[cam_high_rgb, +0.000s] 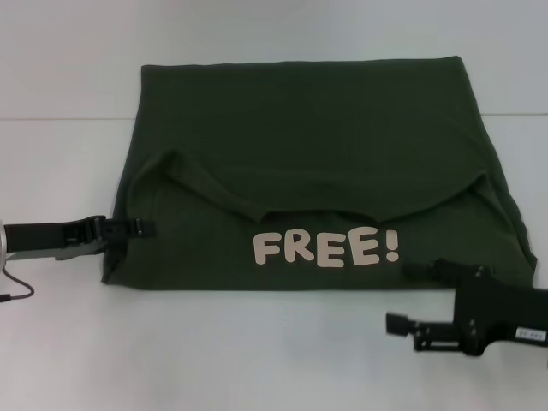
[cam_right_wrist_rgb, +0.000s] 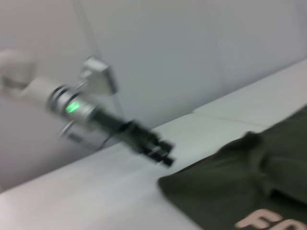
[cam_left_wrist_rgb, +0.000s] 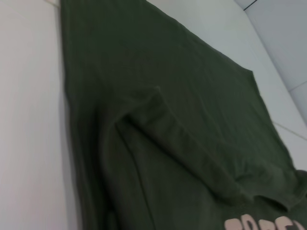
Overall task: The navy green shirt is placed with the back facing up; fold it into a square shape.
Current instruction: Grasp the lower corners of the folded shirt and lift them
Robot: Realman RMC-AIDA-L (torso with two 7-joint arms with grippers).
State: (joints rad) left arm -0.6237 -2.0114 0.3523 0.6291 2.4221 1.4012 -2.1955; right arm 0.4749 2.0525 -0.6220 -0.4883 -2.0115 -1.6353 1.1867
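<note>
The navy green shirt [cam_high_rgb: 300,128] lies flat on the white table as a wide folded block. A near layer with a curved upper edge lies over it and carries cream letters "FREE!" [cam_high_rgb: 325,248]. My left gripper [cam_high_rgb: 141,228] reaches in low from the left, and its tip is at the shirt's left edge, over the fabric. The left wrist view looks along the shirt [cam_left_wrist_rgb: 158,120] and its fold ridge. My right gripper [cam_high_rgb: 401,295] stands open by the shirt's near right corner, one finger over the shirt's edge and the other above bare table. In the right wrist view I see the shirt's corner [cam_right_wrist_rgb: 249,182] and the left gripper [cam_right_wrist_rgb: 160,153] beyond it.
The white table [cam_high_rgb: 257,351] runs around the shirt on all sides. A seam line [cam_high_rgb: 60,118] crosses it at the far side. A thin cable [cam_high_rgb: 17,287] hangs from the left arm near the table's left edge.
</note>
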